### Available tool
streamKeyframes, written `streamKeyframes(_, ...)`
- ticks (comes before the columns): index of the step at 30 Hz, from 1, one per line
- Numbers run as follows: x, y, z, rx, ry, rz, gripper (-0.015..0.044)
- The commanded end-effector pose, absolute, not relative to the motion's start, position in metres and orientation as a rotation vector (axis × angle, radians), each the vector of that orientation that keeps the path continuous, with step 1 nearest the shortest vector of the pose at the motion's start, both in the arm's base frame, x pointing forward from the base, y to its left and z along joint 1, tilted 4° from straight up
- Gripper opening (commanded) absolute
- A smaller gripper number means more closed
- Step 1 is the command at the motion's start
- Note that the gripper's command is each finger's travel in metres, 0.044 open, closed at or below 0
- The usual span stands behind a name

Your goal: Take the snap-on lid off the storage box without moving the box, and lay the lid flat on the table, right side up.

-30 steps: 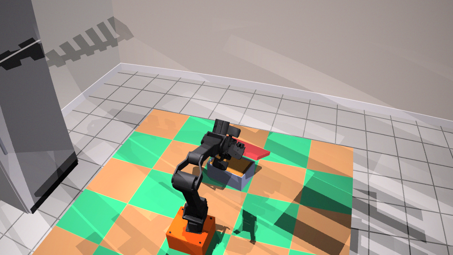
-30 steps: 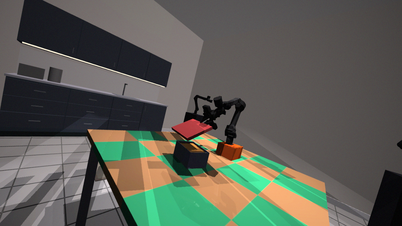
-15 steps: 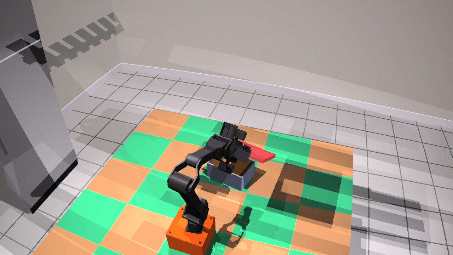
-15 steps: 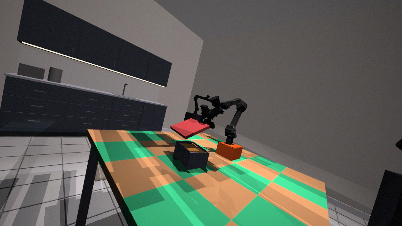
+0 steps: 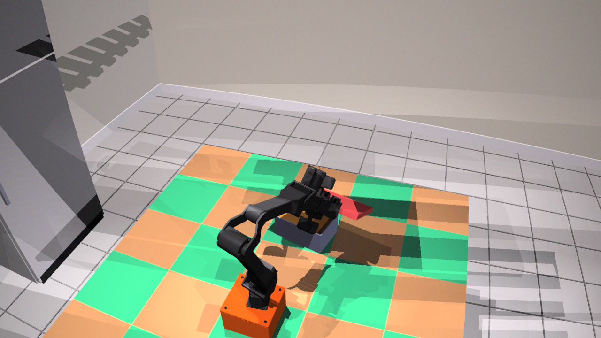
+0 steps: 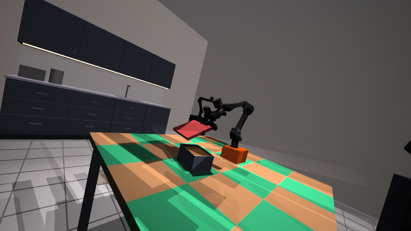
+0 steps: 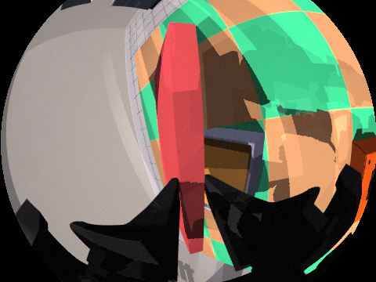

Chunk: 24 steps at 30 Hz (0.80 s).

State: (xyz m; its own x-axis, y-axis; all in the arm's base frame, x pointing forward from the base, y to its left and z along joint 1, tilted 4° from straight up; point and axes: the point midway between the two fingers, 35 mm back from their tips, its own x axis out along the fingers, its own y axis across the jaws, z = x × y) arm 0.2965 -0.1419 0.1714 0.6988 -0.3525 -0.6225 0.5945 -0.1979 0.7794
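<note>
The red lid [image 5: 356, 208] [image 6: 191, 129] [image 7: 182, 129] is off the box, tilted in the air above and beyond it. My gripper [image 7: 190, 181] is shut on one edge of the lid, with one fingertip on each side of it in the wrist view. The storage box [image 5: 298, 236] [image 6: 202, 164] [image 7: 257, 160] stands upright and open on the table, grey-blue outside and orange-brown inside. In the top view the arm hides part of the box and the gripped edge of the lid.
The table [image 5: 361, 302] [image 6: 161, 205] has green and orange squares. The orange arm base [image 5: 252, 300] [image 6: 234, 154] [image 7: 366, 166] stands on it near the box. The table's far edge lies beyond the lid in the top view. Another black arm is behind in the exterior view.
</note>
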Motion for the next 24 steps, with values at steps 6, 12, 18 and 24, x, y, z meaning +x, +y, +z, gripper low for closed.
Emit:
streamKeyframes(6,0.288,-0.157,0.173,1.546,0.206,-0.861,0.0000)
streamKeyframes(12,0.283,-0.168,0.174,1.545,0.206,-0.861,0.0000)
streamKeyframes(18,0.277,-0.179,0.175,1.544,0.206,-0.861,0.0000)
streamKeyframes(24,0.272,-0.189,0.176,1.543,0.206,-0.862,0.0000)
